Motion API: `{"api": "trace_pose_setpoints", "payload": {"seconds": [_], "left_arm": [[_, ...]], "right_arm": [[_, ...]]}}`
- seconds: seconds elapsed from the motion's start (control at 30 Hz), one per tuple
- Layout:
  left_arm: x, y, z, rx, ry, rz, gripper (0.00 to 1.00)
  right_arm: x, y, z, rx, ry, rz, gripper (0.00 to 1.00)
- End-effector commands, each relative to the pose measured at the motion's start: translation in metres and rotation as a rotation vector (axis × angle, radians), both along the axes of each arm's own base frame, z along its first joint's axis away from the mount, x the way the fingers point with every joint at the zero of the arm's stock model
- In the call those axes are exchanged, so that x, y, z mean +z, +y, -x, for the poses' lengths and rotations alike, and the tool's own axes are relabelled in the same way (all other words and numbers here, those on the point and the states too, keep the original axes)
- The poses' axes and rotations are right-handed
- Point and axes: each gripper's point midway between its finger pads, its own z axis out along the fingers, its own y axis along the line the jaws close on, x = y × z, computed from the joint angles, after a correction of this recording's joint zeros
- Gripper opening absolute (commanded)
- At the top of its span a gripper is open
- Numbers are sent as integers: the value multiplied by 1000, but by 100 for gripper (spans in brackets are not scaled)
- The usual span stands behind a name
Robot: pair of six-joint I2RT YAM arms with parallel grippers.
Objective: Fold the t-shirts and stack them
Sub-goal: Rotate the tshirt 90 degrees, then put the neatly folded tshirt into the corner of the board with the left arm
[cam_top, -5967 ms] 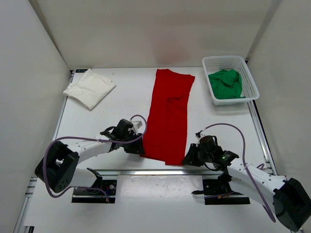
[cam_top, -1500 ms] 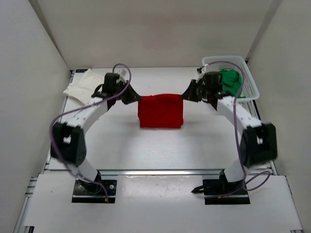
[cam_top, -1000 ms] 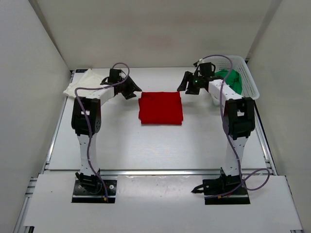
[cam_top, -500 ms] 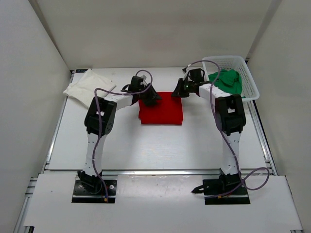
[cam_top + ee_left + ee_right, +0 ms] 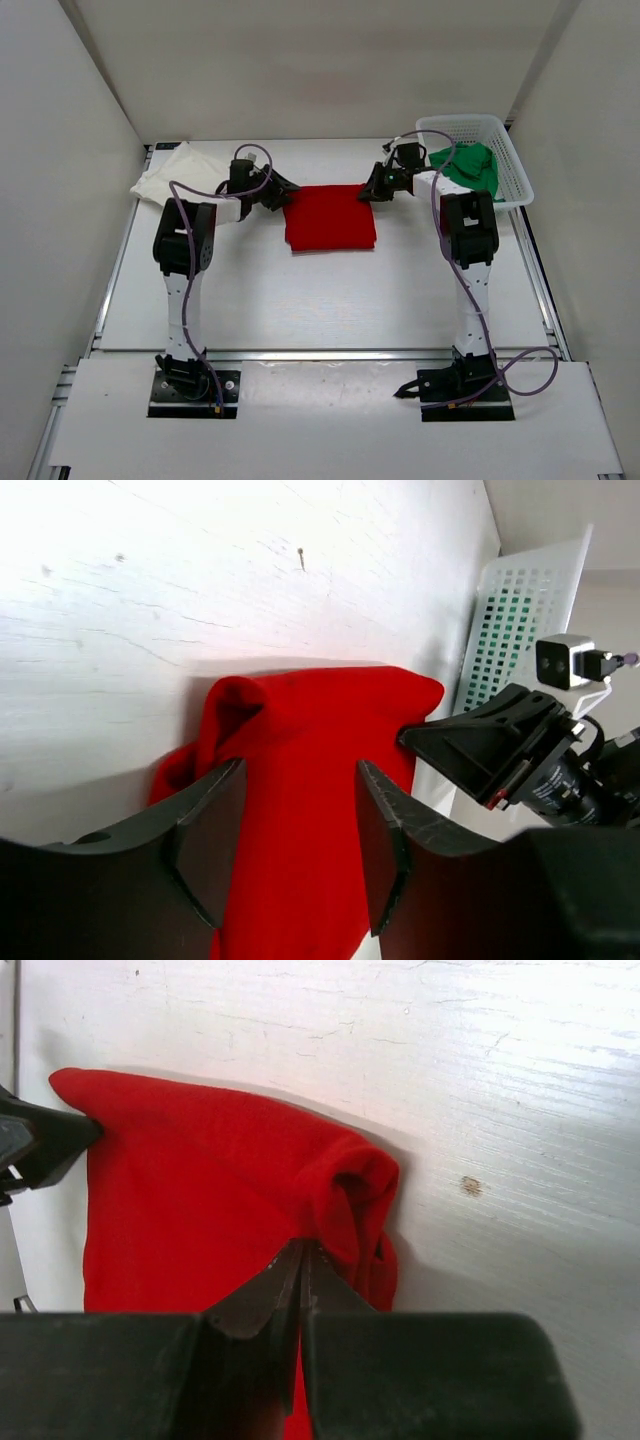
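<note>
At the left fingers (image 5: 205,830): spread wide, nothing clamped. A bright red cloth t-shirt (image 5: 310,740) shows in the gap beyond the tips.
Left gripper (image 5: 283,187): sits at the red t-shirt's far-left corner, low over the table. Can't tell if it touches the cloth.
Right fingers (image 5: 250,1305): pressed tight together, with the tips at a rolled-up fold on the red t-shirt's edge. Can't tell if any cloth is caught between them.
Right gripper (image 5: 303,1250): sits at the red t-shirt's far-right corner. In the left wrist view its black tip meets that corner.
Arms: both stretch from the near-edge bases to the far half of the table, and the wrists turn inward toward the shirt from either side.
Red t-shirt: folded to a squarish pad, lying flat at far centre. The near edge is neat and both far corners are bunched up.
Cream-white cloth t-shirt (image 5: 185,170): folded, at the far-left corner of the table, apart from the red one and near the left arm.
Green cloth t-shirt (image 5: 468,168): crumpled, unfolded, inside the white plastic mesh basket (image 5: 460,121).
Basket: at the far-right corner of the table, with the right arm's wrist just beside its left side.
White tabletop (image 5: 330,295): scuffed, with small dark specks near the shirt.
</note>
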Motion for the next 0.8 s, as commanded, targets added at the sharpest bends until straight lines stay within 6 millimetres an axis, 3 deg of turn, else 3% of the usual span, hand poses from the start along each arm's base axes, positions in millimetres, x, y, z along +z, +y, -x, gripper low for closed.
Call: {"api": "trace_pose_setpoints", "payload": {"seconds": [0.0,0.03,0.1,0.17,0.2,0.27,0.3,0.33,0.37,0.4,0.43,0.47,0.53,0.6,0.63,0.67,0.73,0.77], "left_arm": [[52,24,-12,55,-105,-43,57],[42,28,-7,48,-85,-60,48],[44,41,1,59,-92,-116,43],[38,53,17,42,-106,-231,39],[39,59,22,60,-103,-282,40],[33,59,39,15,-119,-347,50],[22,55,51,-22,-100,-362,57],[21,52,56,-34,-101,-365,63],[12,51,66,-61,-93,-365,72],[10,49,69,-71,-91,-353,80],[5,45,77,-91,-73,-337,83],[-6,43,82,-107,-57,-326,86],[-19,30,91,-183,-15,-288,88],[-35,19,98,-239,18,-319,88],[-37,11,96,-257,12,-325,87],[-40,7,94,-263,15,-311,84],[-48,-10,97,-288,18,-291,79],[-49,-18,95,-298,21,-259,74]], "right_arm": [[25,4,-8,21,-57,0,1],[35,6,-7,37,-83,11,4],[57,10,-5,55,-126,25,18],[97,17,-2,71,-208,22,40],[101,15,2,67,-216,25,44],[138,20,15,64,-296,13,58],[142,18,26,49,-306,7,62],[126,19,42,53,-264,6,63],[145,21,46,42,-319,-21,65],[146,23,63,43,-327,-45,66],[126,21,79,36,-285,-44,66],[137,24,85,31,-325,-76,67],[125,26,109,39,-314,-118,67],[129,23,125,33,-317,-143,67],[117,22,133,34,-302,-136,66],[126,20,137,32,-322,-144,67],[110,15,157,27,-294,-142,67],[119,14,160,32,-327,-151,67]]}}
